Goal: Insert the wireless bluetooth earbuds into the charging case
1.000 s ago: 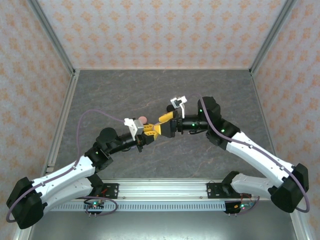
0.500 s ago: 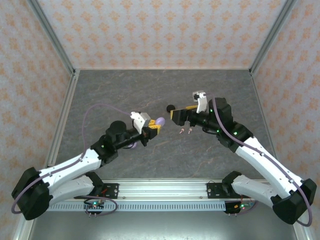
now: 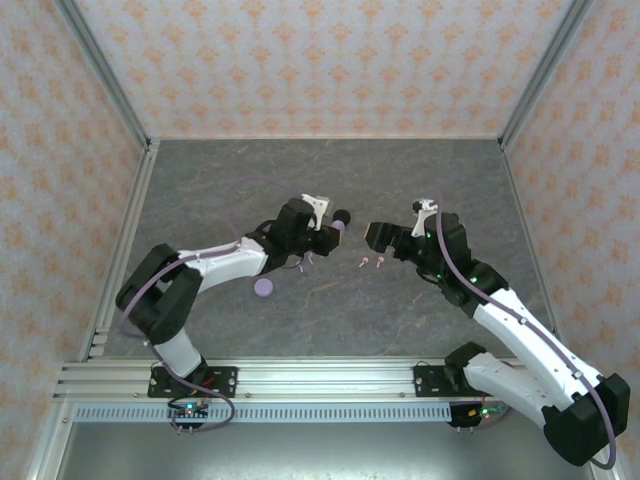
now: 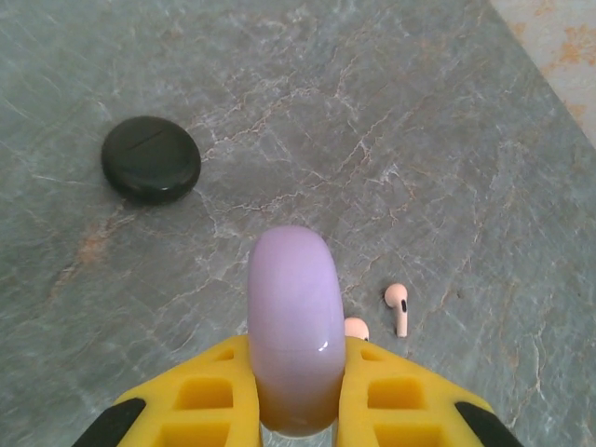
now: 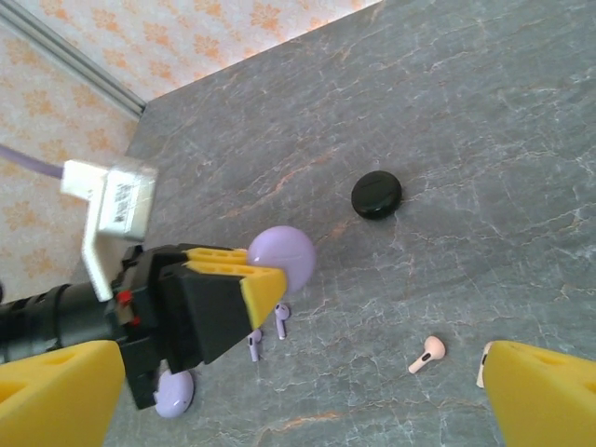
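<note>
The left claw [image 4: 296, 358] grips a lilac round case [image 4: 291, 298] on edge, two pink earbuds [image 4: 398, 308] lie on the grey bench [image 4: 447, 140] just right of it, lower centre, a black disc [image 4: 151, 158] sits upper left, and the right claw [image 3: 376, 233] gapes wide.

The left arm is folded sharply at the elbow, its forearm reaching across toward the other arm. The left gripper [image 3: 327, 231] is clamped on a lilac disc [image 4: 291, 307] – pinched edge-on between its yellow fingers [image 4: 205, 396]. Directly ahead, tip facing tip with a gap between, the right gripper [image 3: 373, 237] hangs with jaws spread wide – its arm bent sharply back at the elbow
</note>
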Controlling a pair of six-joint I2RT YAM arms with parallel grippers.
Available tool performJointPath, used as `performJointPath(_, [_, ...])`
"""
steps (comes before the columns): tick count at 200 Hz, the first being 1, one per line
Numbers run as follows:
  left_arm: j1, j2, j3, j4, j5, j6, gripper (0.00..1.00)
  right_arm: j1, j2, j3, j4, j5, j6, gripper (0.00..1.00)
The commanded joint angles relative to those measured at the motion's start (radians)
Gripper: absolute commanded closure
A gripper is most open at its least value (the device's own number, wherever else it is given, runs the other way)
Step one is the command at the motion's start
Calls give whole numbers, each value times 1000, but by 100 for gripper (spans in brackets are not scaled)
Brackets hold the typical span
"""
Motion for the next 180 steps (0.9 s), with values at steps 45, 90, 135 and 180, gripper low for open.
performJointPath(45, [0,198,167,-58,88,-123,92,-6,-25,-43,5,34,8,1])
performJointPath(90, [1,276,194,-44,92,-152,80,-6,-30,-59,-20,53,10,1])
performJointPath(135, [5,288,184,-65,70,-140,64,-6,-33,-51,-62,65,-3,1])
performJointPath(180, [28,231,153,-108,12,-98,49,-6,-29,-29,-105,90,-13,1])
